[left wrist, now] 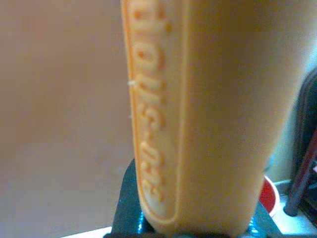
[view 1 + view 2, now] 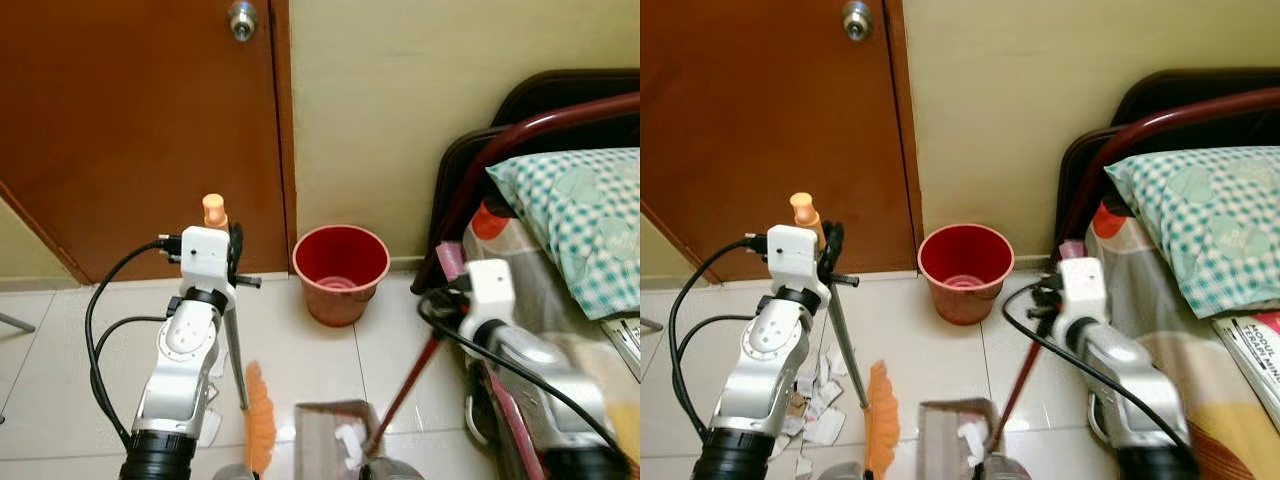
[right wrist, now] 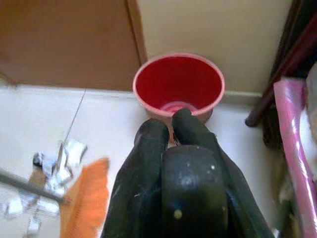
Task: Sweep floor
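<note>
My left gripper (image 2: pixel 236 258) is shut on the broom's thick orange grip (image 2: pixel 213 210). That orange grip (image 1: pixel 208 114) sits close in the left wrist view. The orange bristles (image 2: pixel 258 415) rest on the tiles beside a brown dustpan (image 2: pixel 330 435) holding paper scraps (image 2: pixel 965 438). My right gripper (image 2: pixel 1043 297) is shut on the dark red dustpan handle (image 2: pixel 405 385). Its black fingers (image 3: pixel 171 134) point toward a red bucket (image 2: pixel 340 270). More paper scraps (image 2: pixel 815 400) lie on the floor left of the broom.
The red bucket stands against the yellow wall (image 2: pixel 400 100), next to a brown door (image 2: pixel 130 120). A bed with a dark red frame (image 2: pixel 560 115) and a checked pillow (image 2: pixel 590 215) closes off the right side. Books (image 2: pixel 1255 350) lie on the bed.
</note>
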Available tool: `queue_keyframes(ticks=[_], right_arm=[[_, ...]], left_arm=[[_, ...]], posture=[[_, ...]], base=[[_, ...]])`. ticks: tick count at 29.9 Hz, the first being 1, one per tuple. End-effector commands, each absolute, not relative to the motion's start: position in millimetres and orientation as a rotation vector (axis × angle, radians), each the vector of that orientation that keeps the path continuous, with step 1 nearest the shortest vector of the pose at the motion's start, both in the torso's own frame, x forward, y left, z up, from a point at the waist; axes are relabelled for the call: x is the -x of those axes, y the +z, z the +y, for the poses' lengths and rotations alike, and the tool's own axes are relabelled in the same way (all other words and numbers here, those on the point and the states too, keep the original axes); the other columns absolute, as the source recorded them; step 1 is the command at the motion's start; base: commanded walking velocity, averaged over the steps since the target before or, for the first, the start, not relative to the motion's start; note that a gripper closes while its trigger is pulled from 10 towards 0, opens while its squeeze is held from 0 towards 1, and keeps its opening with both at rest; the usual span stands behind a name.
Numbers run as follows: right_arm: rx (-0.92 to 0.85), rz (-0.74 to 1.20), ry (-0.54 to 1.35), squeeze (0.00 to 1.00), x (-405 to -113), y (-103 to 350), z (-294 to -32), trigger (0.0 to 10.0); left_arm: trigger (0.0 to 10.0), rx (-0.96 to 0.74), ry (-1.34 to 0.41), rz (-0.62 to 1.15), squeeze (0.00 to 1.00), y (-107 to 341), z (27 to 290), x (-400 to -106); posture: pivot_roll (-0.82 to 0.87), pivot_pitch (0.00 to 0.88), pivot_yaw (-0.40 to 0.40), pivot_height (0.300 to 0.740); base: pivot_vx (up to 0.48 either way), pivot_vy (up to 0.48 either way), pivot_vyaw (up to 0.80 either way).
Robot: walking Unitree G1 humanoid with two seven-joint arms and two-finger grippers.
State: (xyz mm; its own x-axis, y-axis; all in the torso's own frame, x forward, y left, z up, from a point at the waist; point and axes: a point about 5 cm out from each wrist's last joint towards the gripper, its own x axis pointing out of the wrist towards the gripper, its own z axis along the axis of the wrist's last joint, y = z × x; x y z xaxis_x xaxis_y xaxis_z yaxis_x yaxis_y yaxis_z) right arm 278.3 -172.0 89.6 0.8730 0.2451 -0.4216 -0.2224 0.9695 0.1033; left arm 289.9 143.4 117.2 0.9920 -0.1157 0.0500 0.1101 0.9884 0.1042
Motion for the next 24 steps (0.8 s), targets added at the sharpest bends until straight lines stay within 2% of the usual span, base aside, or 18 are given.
queue_keyframes(ticks=[1,6,12,15,24], right_arm=[[-0.057,0.361,0.215,0.0,-291,102,-167,10.0],[-0.057,0.216,0.146,0.0,-303,116,-169,10.0],[-0.098,0.146,0.114,0.0,-311,128,-170,10.0],[-0.095,0.018,0.16,0.0,-326,156,-157,10.0],[-0.181,-0.089,0.23,0.0,-343,190,-131,10.0]], left_arm=[[10.0,-0.129,-0.059,-0.051,0.0,114,152,-290],[10.0,-0.142,-0.012,-0.036,0.0,108,163,-287],[10.0,-0.135,-0.012,-0.029,0.0,105,166,-288],[10.0,-0.124,0.023,-0.039,0.0,107,168,-292],[10.0,-0.1,0.035,-0.025,0.0,101,163,-288]], posture=[[-0.03,0.018,0.009,0.74],[-0.02,0.011,0.014,0.74],[-0.02,0.005,0.017,0.74],[-0.02,0.005,0.017,0.74],[-0.02,0.0,0.0,0.74]], base=[[0.0,0.0,0.0],[0.0,0.0,0.0],[0.0,0.0,0.0],[0.0,0.0,0.0],[0.0,0.0,0.0]])
